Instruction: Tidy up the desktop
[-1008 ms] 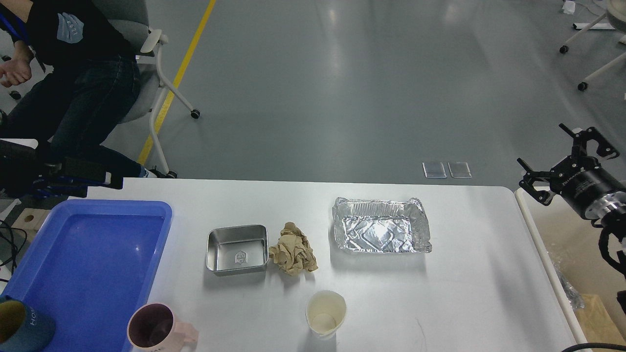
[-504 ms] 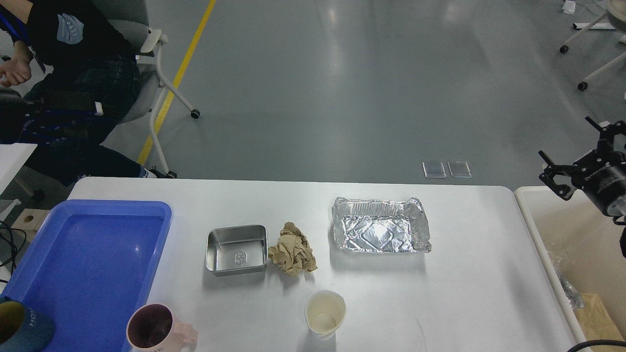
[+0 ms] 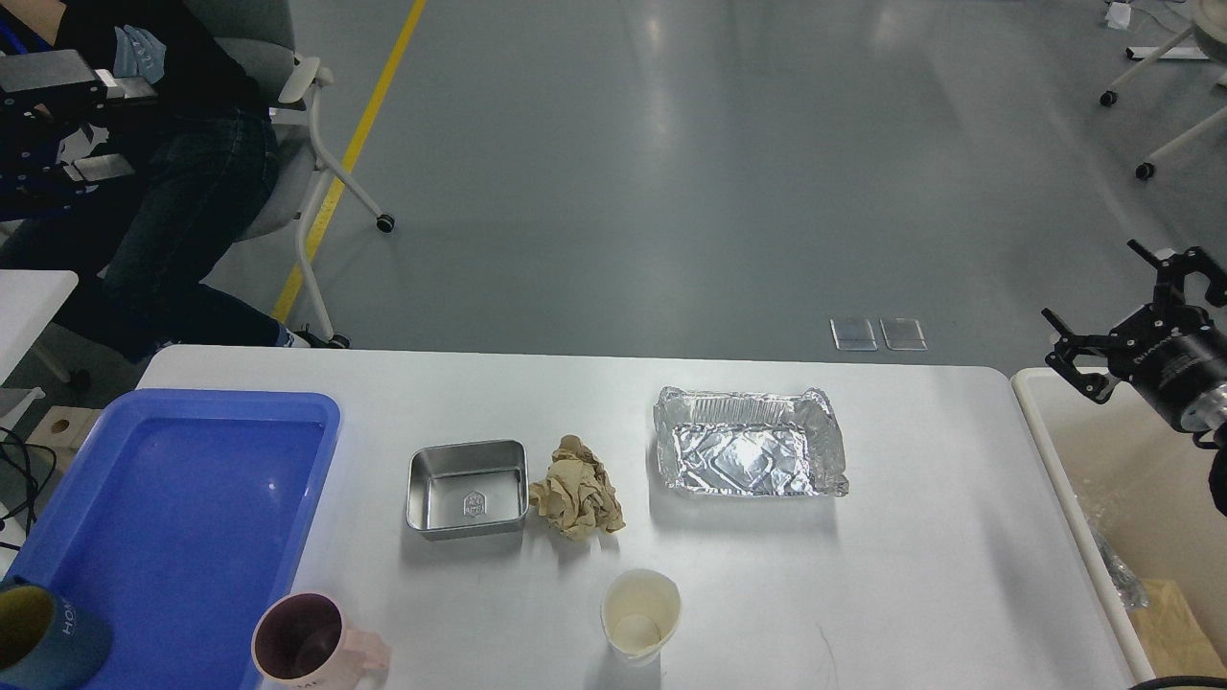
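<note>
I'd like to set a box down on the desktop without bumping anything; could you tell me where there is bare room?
The desktop is bare on its right side, between the foil tray and the cream bin, and along the far edge behind the steel tin. It is crowded mid-left: tin, crumpled brown paper, paper cup, pink mug and blue tray.

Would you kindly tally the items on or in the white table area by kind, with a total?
Cups and mugs: 3 (paper cup, pink mug, dark blue mug)
Trays and tins: 3 (foil tray, metal tin, blue tray)
Crumpled paper: 1
Total: 7
</note>
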`<state>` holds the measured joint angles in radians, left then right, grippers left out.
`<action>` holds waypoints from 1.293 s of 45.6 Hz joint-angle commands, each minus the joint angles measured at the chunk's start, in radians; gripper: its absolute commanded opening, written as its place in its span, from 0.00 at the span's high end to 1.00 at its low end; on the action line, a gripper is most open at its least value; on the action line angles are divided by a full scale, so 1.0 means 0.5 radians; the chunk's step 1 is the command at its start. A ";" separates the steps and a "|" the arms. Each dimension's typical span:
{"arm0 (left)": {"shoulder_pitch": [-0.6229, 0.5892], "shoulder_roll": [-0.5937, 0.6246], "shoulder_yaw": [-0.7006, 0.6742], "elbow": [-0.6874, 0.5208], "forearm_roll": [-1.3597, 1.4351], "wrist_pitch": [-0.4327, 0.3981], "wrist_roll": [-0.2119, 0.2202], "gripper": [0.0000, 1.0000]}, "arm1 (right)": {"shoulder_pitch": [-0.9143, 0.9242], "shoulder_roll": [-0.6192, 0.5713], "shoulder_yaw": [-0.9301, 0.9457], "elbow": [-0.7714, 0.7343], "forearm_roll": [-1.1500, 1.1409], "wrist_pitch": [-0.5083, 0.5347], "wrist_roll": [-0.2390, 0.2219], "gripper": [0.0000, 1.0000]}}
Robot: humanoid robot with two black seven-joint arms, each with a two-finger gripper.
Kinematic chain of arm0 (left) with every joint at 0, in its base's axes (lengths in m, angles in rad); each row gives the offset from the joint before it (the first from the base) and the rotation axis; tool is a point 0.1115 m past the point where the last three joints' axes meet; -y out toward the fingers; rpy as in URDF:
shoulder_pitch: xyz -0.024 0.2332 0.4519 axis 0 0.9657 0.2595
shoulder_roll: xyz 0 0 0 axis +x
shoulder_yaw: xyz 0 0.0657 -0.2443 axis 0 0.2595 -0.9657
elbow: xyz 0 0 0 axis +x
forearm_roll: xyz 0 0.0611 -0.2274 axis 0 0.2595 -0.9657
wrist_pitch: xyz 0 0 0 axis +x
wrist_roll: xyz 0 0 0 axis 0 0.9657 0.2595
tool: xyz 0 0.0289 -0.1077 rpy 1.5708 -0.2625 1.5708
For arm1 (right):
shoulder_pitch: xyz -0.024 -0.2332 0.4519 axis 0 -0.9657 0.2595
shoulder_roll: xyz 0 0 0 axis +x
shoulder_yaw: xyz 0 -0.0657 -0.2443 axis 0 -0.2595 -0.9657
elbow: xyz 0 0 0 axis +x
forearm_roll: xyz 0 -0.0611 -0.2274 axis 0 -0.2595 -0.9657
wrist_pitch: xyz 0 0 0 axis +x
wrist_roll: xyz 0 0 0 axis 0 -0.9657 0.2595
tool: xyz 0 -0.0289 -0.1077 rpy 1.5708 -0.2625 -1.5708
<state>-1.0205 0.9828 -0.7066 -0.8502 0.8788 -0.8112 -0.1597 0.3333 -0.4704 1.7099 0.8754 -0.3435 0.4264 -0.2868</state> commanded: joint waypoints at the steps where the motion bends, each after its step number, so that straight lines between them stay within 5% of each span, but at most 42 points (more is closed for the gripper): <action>1: -0.002 -0.116 -0.029 0.086 -0.082 0.097 0.016 0.00 | -0.028 -0.035 0.013 0.001 0.000 0.000 0.000 0.00; 13: 0.083 -0.220 -0.056 0.307 -1.054 0.349 -0.055 0.00 | -0.120 -0.026 0.007 0.001 0.000 -0.003 0.000 0.00; 24: 0.298 -0.511 -0.265 0.540 -1.764 0.362 -0.404 0.00 | -0.130 -0.056 0.016 0.016 0.000 -0.003 0.000 0.00; 31: 0.387 -0.551 -0.415 0.614 -1.782 0.306 -0.457 0.00 | -0.163 -0.056 0.019 0.056 0.000 -0.028 0.000 0.00; 40: 0.482 -0.726 -0.737 0.657 -1.788 0.285 -0.653 0.00 | -0.154 -0.056 0.016 0.062 -0.006 -0.034 0.000 0.00; 49: 0.495 -0.757 -0.869 0.657 -1.782 0.080 -0.822 0.00 | -0.203 -0.062 0.019 0.160 -0.013 -0.037 0.000 0.00; 59: 0.492 -0.545 -0.726 0.694 -1.696 -0.237 -0.843 0.00 | -0.219 -0.081 0.029 0.176 -0.013 -0.037 -0.003 0.00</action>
<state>-0.7741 0.6392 -1.1250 -0.5183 0.0063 -0.8729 -0.5779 0.2250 -0.5018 1.7204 0.9608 -0.3495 0.4081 -0.2875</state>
